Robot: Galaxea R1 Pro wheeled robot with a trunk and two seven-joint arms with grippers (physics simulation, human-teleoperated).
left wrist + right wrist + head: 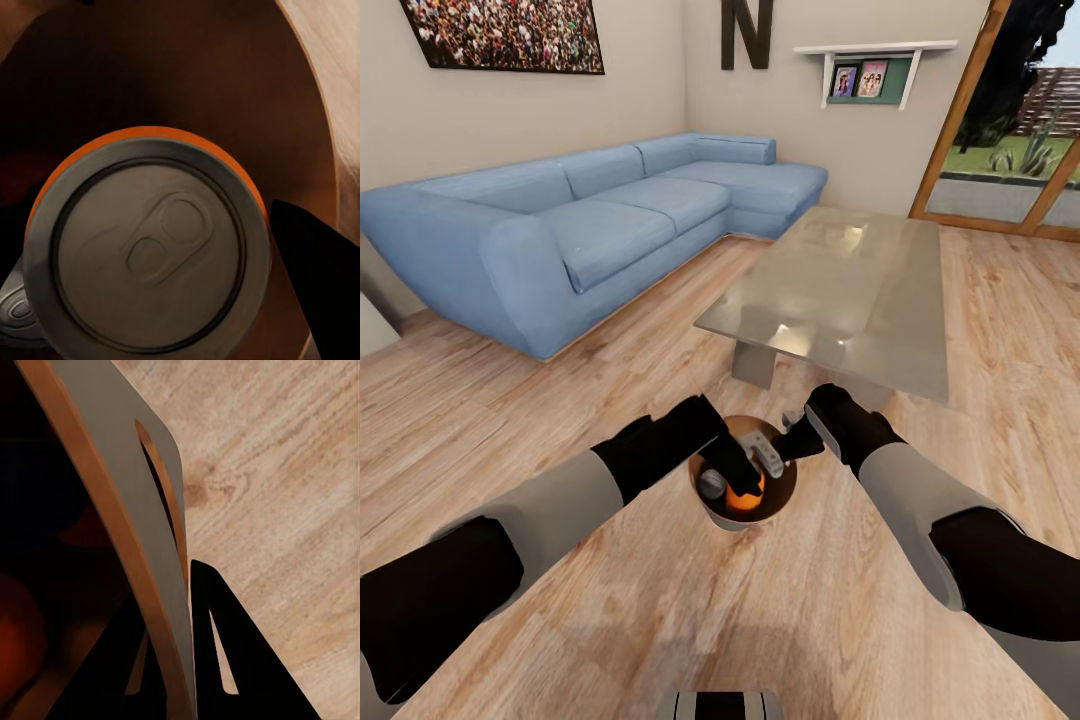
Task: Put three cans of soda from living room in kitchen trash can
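Right end effector (792, 440) clamps the grey, wood-lined bin's rim (112, 510); left end effector (745, 478), grip unclear, over orange soda can (150, 247) inside. Next: carry bin kitchenward.

**Bright room, dark bin interior**

Evenly lit head view, daylight entering from glass door (1010, 130) at upper right. Pale glare patches across glass table (840, 290). Soft arm shadows on wooden floor (660, 610). Wide-angle stretch toward edges. Dim, murky wrist views inside tash can (712, 512), slightly soft.

We saw the wooden floor (610, 600) bearing the tash can (745, 520), with the glass table (840, 290) at one o'clock and the sofa (590, 230) at eleven.
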